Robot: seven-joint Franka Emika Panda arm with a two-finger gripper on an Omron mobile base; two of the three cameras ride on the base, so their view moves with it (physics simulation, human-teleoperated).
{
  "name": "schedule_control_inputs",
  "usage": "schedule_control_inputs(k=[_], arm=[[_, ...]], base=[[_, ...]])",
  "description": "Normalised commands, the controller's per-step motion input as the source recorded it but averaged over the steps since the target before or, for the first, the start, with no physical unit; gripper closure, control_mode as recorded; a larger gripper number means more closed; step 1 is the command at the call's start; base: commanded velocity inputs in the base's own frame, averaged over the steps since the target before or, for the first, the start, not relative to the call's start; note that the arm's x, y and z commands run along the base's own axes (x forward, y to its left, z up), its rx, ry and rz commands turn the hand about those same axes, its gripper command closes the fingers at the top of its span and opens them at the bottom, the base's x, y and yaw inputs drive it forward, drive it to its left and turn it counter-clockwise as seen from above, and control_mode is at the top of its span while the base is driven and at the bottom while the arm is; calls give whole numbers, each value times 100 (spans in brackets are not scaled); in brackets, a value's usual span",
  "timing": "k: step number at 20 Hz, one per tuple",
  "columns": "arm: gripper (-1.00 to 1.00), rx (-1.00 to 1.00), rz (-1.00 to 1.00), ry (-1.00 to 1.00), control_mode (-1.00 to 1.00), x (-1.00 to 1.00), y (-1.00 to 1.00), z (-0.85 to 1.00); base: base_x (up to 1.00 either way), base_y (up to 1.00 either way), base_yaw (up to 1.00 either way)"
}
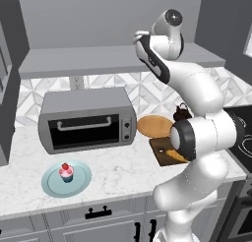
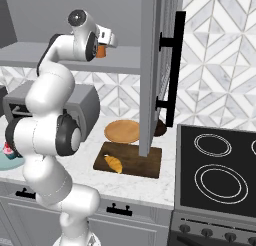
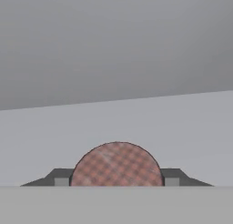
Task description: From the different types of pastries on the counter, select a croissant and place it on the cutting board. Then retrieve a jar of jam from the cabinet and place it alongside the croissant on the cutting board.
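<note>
My gripper (image 2: 103, 47) is raised to the grey cabinet shelf (image 1: 88, 59) and is shut on the jar of jam (image 2: 102, 51), a small orange-brown cylinder. In the hand view the jar's round lid (image 3: 117, 166) sits between the two dark fingertips (image 3: 61, 180), touching both. I cannot tell whether the jar rests on the shelf or is just above it. The golden croissant (image 2: 113, 163) lies on the dark brown cutting board (image 2: 137, 160) on the marble counter (image 1: 118, 172), partly behind my arm in the left base view.
A pink cupcake (image 1: 66, 172) stands on a light-blue plate (image 1: 81, 183) at front left. A toaster oven (image 1: 86, 120), a tan plate (image 2: 122, 131) and a black kettle (image 1: 181, 111) are behind the board. The open cabinet door (image 2: 150, 65) hangs over the board; the stove (image 2: 220, 170) is right.
</note>
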Motion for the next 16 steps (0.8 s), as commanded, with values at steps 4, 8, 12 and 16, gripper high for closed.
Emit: schedule_control_inputs(k=[4,8,12,16], arm=[[100,-9,5,-2,-100,-58,0,37],[100,-10,8,-4,-100,-79,0,49],[100,-4,4,-5,-100,-98,0,36],[100,0,0,0,-100,-100,0,-4]], base=[[0,0,0],[0,0,0],[0,0,0],[0,0,0]])
